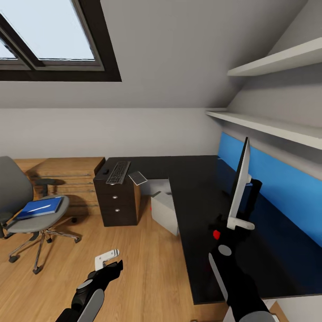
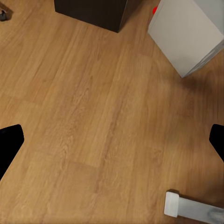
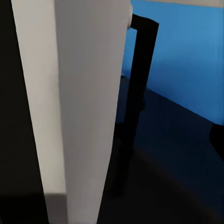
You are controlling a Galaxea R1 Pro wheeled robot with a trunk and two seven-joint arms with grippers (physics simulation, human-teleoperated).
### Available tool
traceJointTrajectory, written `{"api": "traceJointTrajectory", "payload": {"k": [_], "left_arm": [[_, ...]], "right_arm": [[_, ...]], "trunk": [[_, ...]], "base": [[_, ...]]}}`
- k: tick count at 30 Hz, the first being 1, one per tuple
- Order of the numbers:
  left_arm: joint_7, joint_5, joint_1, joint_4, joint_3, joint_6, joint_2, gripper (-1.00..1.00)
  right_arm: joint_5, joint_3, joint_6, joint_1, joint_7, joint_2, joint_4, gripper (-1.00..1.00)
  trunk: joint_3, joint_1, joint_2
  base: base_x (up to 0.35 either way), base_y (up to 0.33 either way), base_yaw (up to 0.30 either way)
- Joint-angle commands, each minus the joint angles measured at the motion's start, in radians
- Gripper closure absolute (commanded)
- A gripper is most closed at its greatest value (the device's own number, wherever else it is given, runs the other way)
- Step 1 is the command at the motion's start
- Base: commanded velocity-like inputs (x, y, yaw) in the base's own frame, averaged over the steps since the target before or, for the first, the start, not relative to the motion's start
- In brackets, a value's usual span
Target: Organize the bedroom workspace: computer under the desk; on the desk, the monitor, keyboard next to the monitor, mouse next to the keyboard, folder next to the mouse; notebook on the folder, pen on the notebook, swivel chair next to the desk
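Right end effector (image 1: 240,223) at monitor (image 1: 239,185) lower edge, on desk (image 1: 197,188).

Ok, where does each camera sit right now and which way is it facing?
Head view: high on the robot, looking down over the desk, monitor, keyboard, swivel chair with folder; both arms show.
Left wrist view: near the left gripper, facing the wooden floor; dark fingertips at the edges.
Right wrist view: near the right gripper, close against the monitor's silver-white back and stand.
Shared: the computer shows in head and left wrist views.
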Motion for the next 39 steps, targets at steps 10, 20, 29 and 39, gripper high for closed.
{"api": "traceJointTrajectory", "payload": {"k": [10,20,29,39], "left_arm": [[0.01,0.007,-0.001,0.0,-0.013,0.001,0.001,-1.0],[0.01,0.007,-0.001,0.0,-0.014,0.001,0.001,-1.0],[0.01,0.003,-0.001,0.0,-0.014,0.0,0.001,-1.0],[0.01,0.007,-0.001,0.0,-0.015,0.001,0.001,-1.0]], "right_arm": [[0.005,-0.016,0.004,-0.005,-0.005,0.0,0.004,-1.0],[0.005,-0.017,0.004,-0.005,-0.005,0.001,0.005,-1.0],[0.005,-0.017,0.004,-0.005,-0.006,0.002,0.005,-1.0],[0.003,-0.017,0.003,-0.005,-0.007,0.002,0.003,-1.0]], "trunk": [[-0.001,0.0,-0.001],[-0.001,0.0,-0.001],[-0.001,0.0,-0.001],[-0.001,0.0,-0.001]], "base": [[-0.024,-0.025,0.0],[-0.209,-0.249,0.0],[-0.058,-0.304,0.0],[0.02,-0.06,0.0]]}}
